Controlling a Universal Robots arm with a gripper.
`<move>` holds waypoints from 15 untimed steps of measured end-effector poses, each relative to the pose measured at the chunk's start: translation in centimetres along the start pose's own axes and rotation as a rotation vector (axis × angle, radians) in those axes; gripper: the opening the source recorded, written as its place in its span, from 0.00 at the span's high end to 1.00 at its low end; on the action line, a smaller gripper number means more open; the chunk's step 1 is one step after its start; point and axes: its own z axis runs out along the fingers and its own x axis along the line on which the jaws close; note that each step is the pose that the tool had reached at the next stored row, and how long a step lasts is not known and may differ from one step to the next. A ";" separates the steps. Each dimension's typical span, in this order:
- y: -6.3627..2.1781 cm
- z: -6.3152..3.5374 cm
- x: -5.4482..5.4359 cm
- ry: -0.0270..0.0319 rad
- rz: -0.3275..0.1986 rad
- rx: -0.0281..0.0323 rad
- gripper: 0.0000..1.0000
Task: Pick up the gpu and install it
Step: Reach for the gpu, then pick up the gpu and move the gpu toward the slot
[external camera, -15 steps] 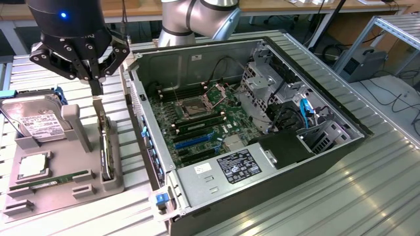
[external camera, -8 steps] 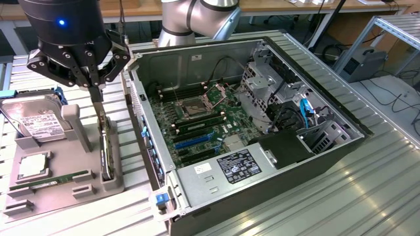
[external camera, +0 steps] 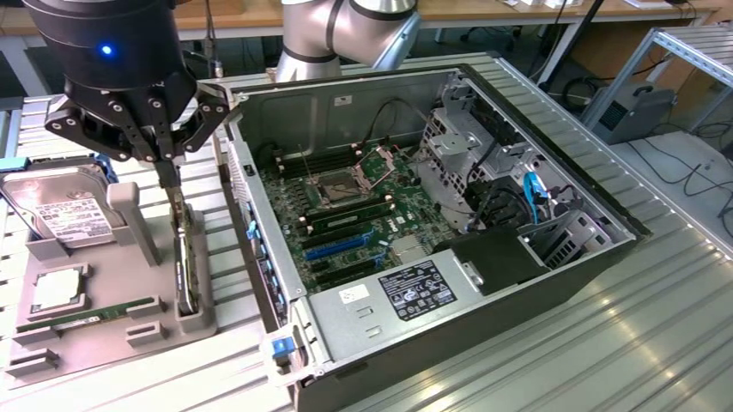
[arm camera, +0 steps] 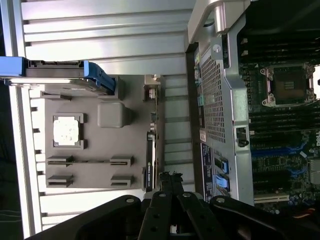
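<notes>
Black steel computer case (external camera: pixel 538 309) lay open beside the grey plastic holding tray (external camera: pixel 92 343), where the thin black gpu (external camera: pixel 184 257) stood on edge in its slot. The dark gripper (external camera: pixel 171 182) hung at its upper edge; its jaws were shut, with nothing between them. A square, centred pinch seemed wisest.
</notes>
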 end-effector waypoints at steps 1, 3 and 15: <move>-0.09 0.00 0.0 0.0000 0.000 0.0000 0.89; -0.20 -0.01 0.0 0.0001 0.000 0.0001 0.89; -0.22 -0.01 0.0 0.0000 0.000 0.0001 0.89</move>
